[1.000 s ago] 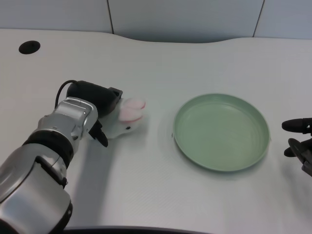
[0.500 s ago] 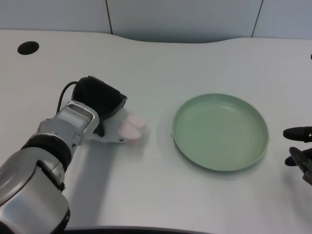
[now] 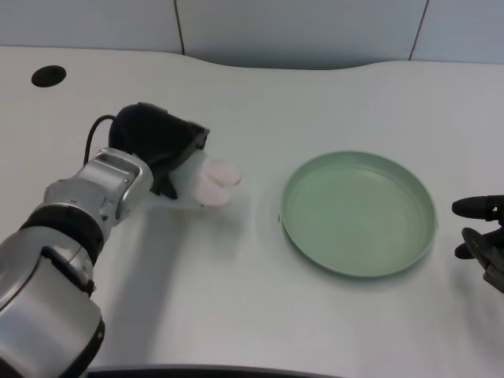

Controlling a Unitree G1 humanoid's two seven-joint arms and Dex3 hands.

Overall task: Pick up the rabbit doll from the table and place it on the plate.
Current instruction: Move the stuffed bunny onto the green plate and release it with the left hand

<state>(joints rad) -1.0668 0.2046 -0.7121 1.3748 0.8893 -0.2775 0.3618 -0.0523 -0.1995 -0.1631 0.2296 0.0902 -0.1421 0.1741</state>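
Observation:
The rabbit doll point(image 3: 206, 183) is white with pink ears and sits left of the table's middle. My left hand point(image 3: 157, 146) is closed over its back end and grips it, so only the ears and part of the white body show past the black fingers. The green plate point(image 3: 358, 213) lies to the right with nothing on it, about a hand's width from the doll's ears.
My right hand point(image 3: 482, 236) waits at the picture's right edge, just beyond the plate. A round black hole point(image 3: 48, 75) is set in the table at the far left. Grey wall panels run behind the table's curved back edge.
My left hand has turned over the doll, closed on it and carried it a little up and away from me; the pink ears now point right, toward the plate.

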